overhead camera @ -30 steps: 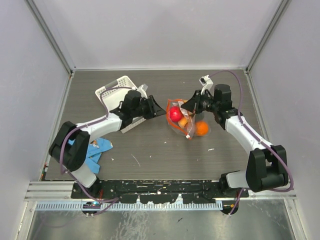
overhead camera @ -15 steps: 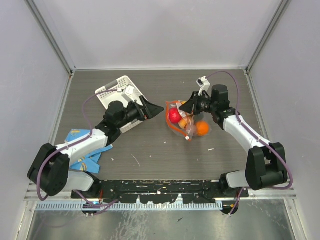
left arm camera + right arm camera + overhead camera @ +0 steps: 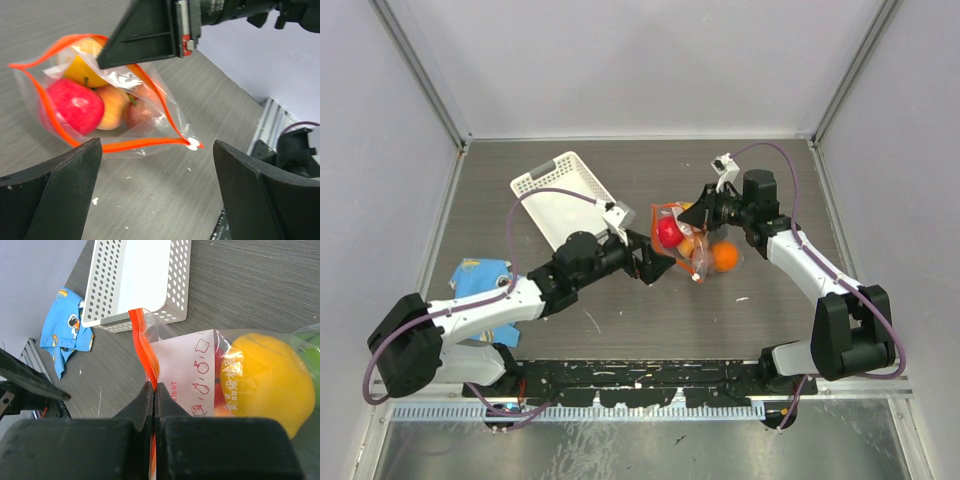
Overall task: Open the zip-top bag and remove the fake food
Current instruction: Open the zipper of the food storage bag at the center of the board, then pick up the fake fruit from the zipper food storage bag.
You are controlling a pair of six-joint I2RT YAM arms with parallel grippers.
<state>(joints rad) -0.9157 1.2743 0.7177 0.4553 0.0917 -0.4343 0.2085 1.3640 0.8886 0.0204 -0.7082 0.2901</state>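
comparing with one second ago, the left gripper (image 3: 653, 264) has left the white basket (image 3: 535, 183) and has travelled across the table (image 3: 700, 320) to the near-left side of the zip-top bag (image 3: 685, 248). half a second ago its jaws stood partly open, beside the basket. now they stand wider, released, with nothing held between them. the basket, which the arm covered partly before, now shows whole, and the blue cloth (image 3: 480, 280) at the left is also more in view. the right gripper (image 3: 153, 390) has not moved: it stays clenched on the red-orange zip strip (image 3: 145, 143) at the far lip of the bag. the bag has kept its place in the middle of the table.

the bag lies directly in front of the left gripper, with its mouth turned toward it. in the left wrist view the strip makes an open loop. the far lip is lifted by the right gripper, and the near lip lies low, just ahead of the two left fingertips and across the gap between them. whether the fingers touch the plastic, i cannot tell.

the fake food sits in the bag: a red apple (image 3: 75, 105) nearest to the mouth, a peach-coloured fruit (image 3: 112, 107) beside it, and a yellow one (image 3: 260, 380) behind. an orange one (image 3: 723, 257) lies at the bag's right side, toward the right arm. from above i cannot tell if it is inside the plastic.
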